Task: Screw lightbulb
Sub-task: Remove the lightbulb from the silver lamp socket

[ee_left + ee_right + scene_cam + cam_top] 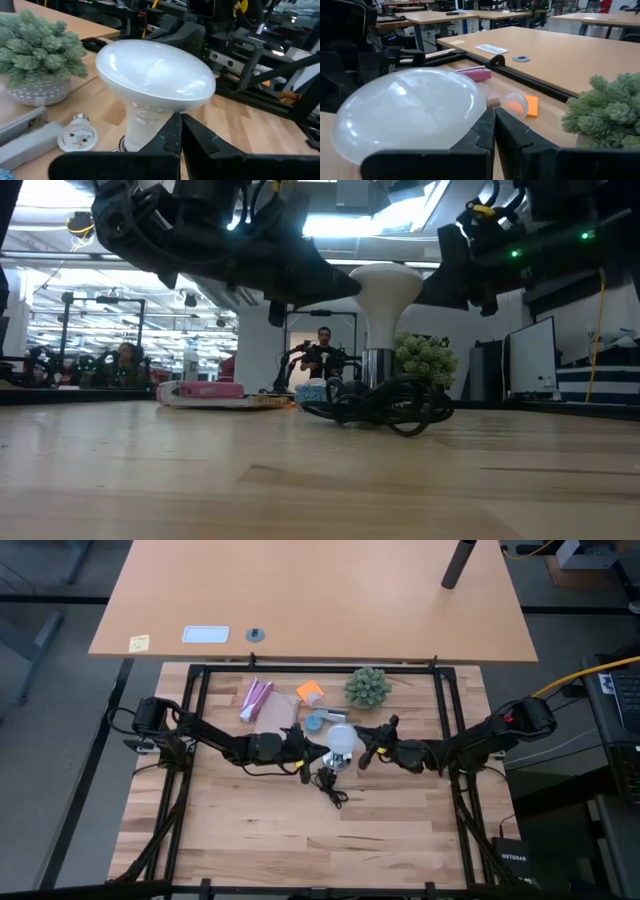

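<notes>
Frosted domed lightbulb [343, 739], narrow neck, upright

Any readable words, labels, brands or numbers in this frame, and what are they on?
"NETGEAR": on the black box off the table's right corner, high view.
Yellow sticky note: marks too small to read.
White card: nothing legible.
Spare bulb's round label: print blurred, unreadable.
Lightbulb: no visible text.

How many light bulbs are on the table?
2. The big white lightbulb stands upright in the table's middle between both grippers. A small bulb lies beside it, near the potted plant. More might be hidden.
</notes>
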Action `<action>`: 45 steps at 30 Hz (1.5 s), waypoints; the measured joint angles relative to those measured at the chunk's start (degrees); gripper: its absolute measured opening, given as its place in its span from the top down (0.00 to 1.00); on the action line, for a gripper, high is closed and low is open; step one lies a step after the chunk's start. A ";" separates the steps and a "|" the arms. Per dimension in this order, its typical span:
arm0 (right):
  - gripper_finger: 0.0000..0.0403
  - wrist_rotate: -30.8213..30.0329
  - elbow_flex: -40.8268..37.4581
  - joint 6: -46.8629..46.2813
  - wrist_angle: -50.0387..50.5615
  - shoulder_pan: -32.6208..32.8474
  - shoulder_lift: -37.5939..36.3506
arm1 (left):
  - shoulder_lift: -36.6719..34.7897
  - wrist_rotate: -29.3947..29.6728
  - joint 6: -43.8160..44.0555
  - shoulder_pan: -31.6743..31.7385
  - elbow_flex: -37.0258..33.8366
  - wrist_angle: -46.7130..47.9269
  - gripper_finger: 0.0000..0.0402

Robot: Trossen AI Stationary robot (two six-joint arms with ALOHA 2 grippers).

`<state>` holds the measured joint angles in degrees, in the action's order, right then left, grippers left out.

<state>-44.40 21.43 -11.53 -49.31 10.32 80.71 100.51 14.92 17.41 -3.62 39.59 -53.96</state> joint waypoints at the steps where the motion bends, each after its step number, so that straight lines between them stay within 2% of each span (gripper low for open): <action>1: 0.96 -0.06 0.00 0.08 -0.14 -0.33 0.00 | 0.00 0.11 0.01 0.05 0.00 -0.05 1.00; 8: 0.96 -2.51 0.00 4.78 -0.53 -0.25 -0.86 | -0.51 0.50 -2.93 0.02 0.02 -0.08 1.00; 16: 0.96 -2.65 0.00 10.36 -1.15 -0.21 -7.46 | -5.91 1.42 -6.98 -0.17 0.02 -0.28 1.00; 20: 0.96 0.18 0.02 10.39 -0.31 0.53 -11.40 | -7.25 2.68 -9.30 0.30 0.07 -0.78 1.00; 24: 0.96 1.49 0.02 10.36 0.40 4.66 -13.04 | -7.28 3.00 -9.71 2.27 0.04 -0.51 1.00; 32: 0.96 -0.64 0.04 5.76 2.39 12.17 -11.01 | -7.27 2.99 -7.42 6.39 0.04 1.12 1.00; 40: 0.96 -2.65 0.05 -0.73 2.89 12.16 -3.91 | -6.62 1.62 -5.96 6.40 0.00 4.08 1.00; 45: 0.96 -4.68 0.06 -1.82 2.76 12.16 -2.45 | -5.43 1.02 -5.38 5.79 0.00 3.81 1.00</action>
<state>-49.08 21.49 -13.34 -46.54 22.48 78.26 95.08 15.94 12.02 2.17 39.59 -50.15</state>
